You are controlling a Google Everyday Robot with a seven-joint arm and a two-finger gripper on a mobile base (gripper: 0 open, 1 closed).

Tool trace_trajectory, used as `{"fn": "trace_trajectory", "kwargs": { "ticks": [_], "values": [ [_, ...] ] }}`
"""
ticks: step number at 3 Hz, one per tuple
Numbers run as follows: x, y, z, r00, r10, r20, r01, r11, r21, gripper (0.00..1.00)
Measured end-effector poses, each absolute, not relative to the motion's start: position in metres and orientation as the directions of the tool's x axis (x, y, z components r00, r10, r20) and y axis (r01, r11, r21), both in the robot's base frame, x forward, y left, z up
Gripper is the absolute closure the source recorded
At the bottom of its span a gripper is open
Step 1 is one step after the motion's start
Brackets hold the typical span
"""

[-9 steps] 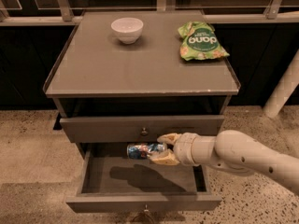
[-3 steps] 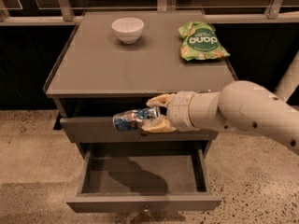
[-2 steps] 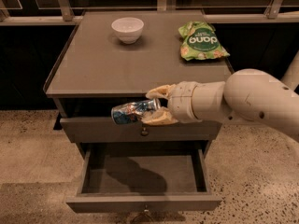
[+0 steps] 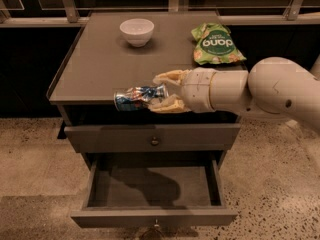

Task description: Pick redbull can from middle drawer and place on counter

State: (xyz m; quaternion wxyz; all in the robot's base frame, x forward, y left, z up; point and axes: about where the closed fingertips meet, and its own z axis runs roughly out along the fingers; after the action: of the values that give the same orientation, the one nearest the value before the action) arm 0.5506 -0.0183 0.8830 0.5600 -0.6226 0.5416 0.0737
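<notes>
My gripper is clenched on the redbull can, one finger above it and one below, with my arm reaching in from 3 o'clock. The can lies on its side, its free end pointing toward 9 o'clock.

Three seconds ago I held it low, in front of the open middle drawer and just under the upper drawer. A second ago it had risen to the upper drawer's front, and a little higher again after that. Now it sits at the level of the counter, over the front rim at about 6 o'clock on the top. I cannot tell whether it touches the surface or hangs just above it. The can has also shifted slightly toward 9 o'clock along the front edge, and my grip on it looks the same as before.

The middle drawer stays pulled out at the bottom, with only a shadow on its floor. The upper drawer remains shut, its knob facing out.

On the counter, the white bowl is at about 11 o'clock and the green snack bag at about 2 o'clock, neither moved, both well apart from the can.
</notes>
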Motion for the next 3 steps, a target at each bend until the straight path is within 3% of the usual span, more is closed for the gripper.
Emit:
{"fn": "trace_trajectory", "kwargs": {
  "ticks": [2,3],
  "values": [
    [0.612,-0.020,0.882,0.425,-0.522,-0.740,-0.697,0.332,-0.635,1.00],
    [0.638,-0.020,0.877,0.398,-0.547,-0.737,-0.663,0.383,-0.643,1.00]
  ]
}}
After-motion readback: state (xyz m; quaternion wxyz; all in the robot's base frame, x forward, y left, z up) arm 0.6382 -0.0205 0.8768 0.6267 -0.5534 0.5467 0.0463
